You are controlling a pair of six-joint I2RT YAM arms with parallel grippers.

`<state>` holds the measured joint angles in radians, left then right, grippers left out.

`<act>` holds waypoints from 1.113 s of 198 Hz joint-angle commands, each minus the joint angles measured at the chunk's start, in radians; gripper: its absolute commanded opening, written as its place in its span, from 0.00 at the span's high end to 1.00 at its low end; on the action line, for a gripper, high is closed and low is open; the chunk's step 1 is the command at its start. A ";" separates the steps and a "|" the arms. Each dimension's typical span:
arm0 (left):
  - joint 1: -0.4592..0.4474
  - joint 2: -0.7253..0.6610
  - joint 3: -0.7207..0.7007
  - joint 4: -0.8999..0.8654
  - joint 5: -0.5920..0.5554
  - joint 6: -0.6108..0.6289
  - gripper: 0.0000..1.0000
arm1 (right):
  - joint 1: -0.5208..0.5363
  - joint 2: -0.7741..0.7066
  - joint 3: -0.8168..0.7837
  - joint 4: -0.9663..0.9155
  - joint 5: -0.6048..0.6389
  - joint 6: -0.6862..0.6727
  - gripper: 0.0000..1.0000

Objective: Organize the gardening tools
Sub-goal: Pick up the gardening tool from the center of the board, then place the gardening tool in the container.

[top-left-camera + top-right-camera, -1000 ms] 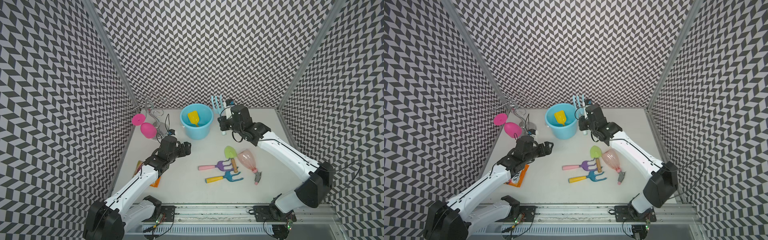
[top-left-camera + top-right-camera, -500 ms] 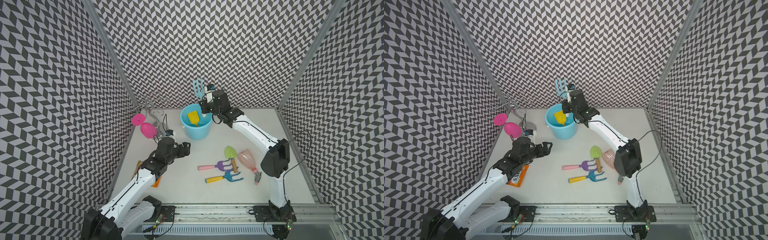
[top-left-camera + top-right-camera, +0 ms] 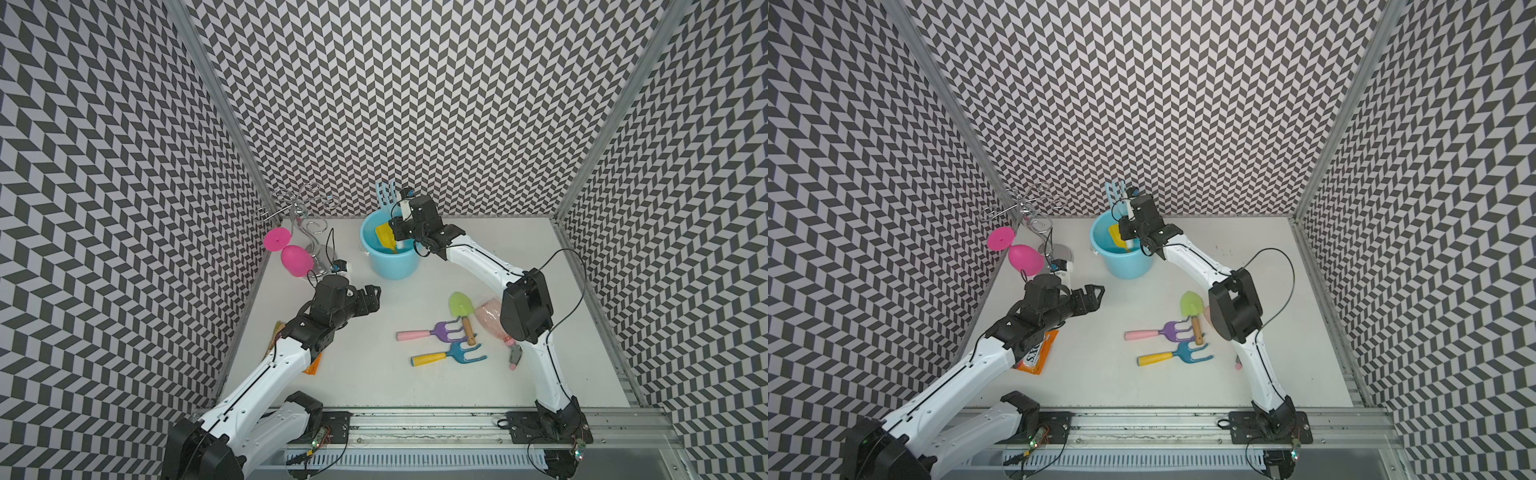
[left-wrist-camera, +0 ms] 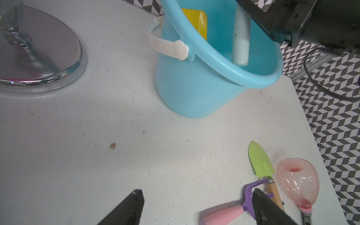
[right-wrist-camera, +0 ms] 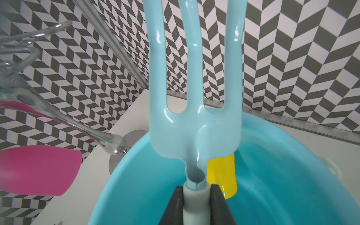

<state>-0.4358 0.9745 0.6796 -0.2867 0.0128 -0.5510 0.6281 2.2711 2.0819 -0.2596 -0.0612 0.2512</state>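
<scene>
Chevron-patterned walls box in a pale tabletop (image 3: 374, 374), and a blue bucket (image 3: 390, 266) stands at the upper middle of both top views. The right end effector (image 5: 196, 196) is clamped on the whitish handle of the pale-blue fork (image 5: 194, 126). It holds the fork upright, tines up and handle down inside the bucket, just beside the yellow scoop (image 5: 222, 175) already leaning there. Whether the handle end touches the bucket floor cannot be told.

The step in hand looks like setting this fork down in the bucket. To do it well, the handle should go straight down in the gap beside the scoop, without wedging against it. The jaws should part only once the end is low enough for the fork to tip gently onto the wall rather than drop. The bucket looks light, so any sideways push on its rim could slide or topple it. The retreat is best made upward and clear of the tines.

The left end effector (image 3: 371, 296) hangs with jaws wide apart and empty over bare tabletop at centre left. Lower right of centre lie the green trowel (image 3: 460, 305), purple fork (image 3: 446, 330) and blue fork (image 3: 465, 353). The pink spray bottle (image 3: 490, 318) lies beside them, partly hidden by the right arm.
</scene>
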 commanded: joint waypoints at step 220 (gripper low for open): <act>-0.016 0.022 0.048 0.011 0.035 0.078 0.11 | -0.005 -0.263 -0.124 0.045 0.048 -0.004 0.49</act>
<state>-0.4320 0.9806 0.6880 -0.2859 0.0246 -0.5102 0.6373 2.1658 2.0132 -0.2680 -0.0402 0.2314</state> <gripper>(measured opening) 0.889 0.506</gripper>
